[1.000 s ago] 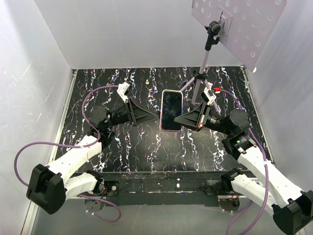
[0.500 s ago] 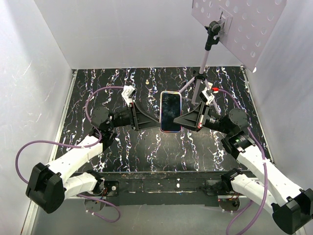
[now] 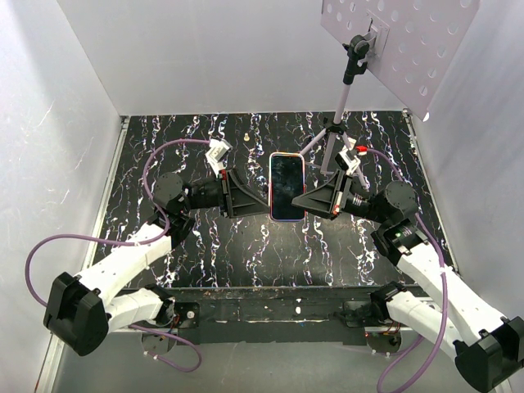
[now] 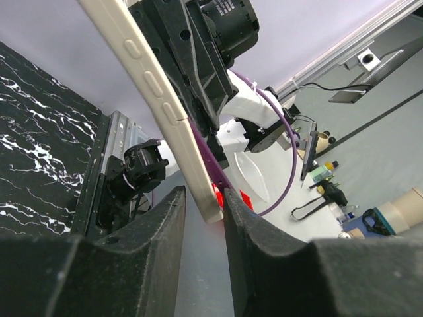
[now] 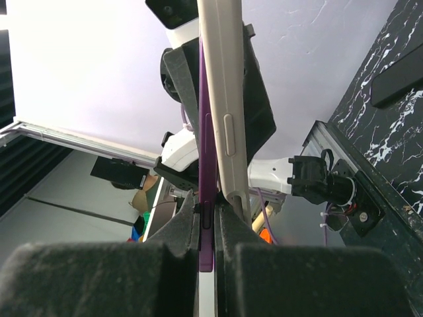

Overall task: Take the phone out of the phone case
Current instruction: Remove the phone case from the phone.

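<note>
Black white-veined table (image 3: 246,246), boxed by white walls (image 3: 205,57) on three sides. Tripod stand (image 3: 342,106) carrying perforated board (image 3: 409,37), rear right, just behind phone (image 3: 286,187). Phone in case (image 4: 153,80), held above table centre. Right gripper (image 3: 301,202) clamped on right edge. Left gripper (image 3: 264,199) astride left edge, contact unclear.

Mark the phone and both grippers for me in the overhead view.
phone (image 3: 286,182), top view, middle of its dark screen.
left gripper (image 3: 268,204), top view, fingertips at the phone's left edge.
right gripper (image 3: 298,204), top view, fingertips at the phone's right edge.
</note>
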`<state>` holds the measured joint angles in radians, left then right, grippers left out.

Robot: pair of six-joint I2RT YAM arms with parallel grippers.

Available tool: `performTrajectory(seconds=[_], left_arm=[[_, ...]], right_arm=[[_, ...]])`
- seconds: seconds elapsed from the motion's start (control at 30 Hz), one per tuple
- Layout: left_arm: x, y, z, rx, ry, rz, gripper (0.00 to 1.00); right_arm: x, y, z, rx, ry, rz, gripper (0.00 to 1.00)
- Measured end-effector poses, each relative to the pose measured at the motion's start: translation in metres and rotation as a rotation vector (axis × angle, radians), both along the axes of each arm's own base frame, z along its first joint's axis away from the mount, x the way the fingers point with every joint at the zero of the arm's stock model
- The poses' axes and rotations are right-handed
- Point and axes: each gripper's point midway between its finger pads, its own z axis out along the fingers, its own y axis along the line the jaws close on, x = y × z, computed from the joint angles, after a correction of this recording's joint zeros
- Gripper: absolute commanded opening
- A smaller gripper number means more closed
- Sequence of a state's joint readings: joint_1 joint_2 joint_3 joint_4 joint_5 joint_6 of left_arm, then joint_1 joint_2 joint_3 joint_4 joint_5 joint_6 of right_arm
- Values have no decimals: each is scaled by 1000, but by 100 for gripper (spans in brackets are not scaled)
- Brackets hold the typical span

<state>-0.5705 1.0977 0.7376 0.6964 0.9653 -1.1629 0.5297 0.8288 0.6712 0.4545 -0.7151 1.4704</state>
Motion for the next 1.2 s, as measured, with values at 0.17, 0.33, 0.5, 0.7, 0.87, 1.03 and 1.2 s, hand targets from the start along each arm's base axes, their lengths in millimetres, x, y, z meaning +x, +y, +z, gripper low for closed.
performTrajectory(seconds=[0.17,0.33,0.5,0.7,0.87,1.03,1.2], left_arm=[[1,-2,-6,16,2,-6,34],[4,-6,-14,41,31,-7,24],[17,-13,-19,81,74,49,0],[56,-15,-48,216,213,273,0],[117,34,-112,317,453,699,0],[161,84,-158,371,580,975,0],[199,117,-186,368,676,1142,0]], right_arm=[[-3,-1,5,14,-13,5,1],[-3,-1,5,15,-10,6,1],[1,-1,4,14,-9,-14,1],[21,-2,-26,-109,35,-124,1],[14,-17,-80,-367,98,-190,1],[1,-38,-111,-501,104,-230,1],[-5,-47,-132,-581,119,-236,1]])
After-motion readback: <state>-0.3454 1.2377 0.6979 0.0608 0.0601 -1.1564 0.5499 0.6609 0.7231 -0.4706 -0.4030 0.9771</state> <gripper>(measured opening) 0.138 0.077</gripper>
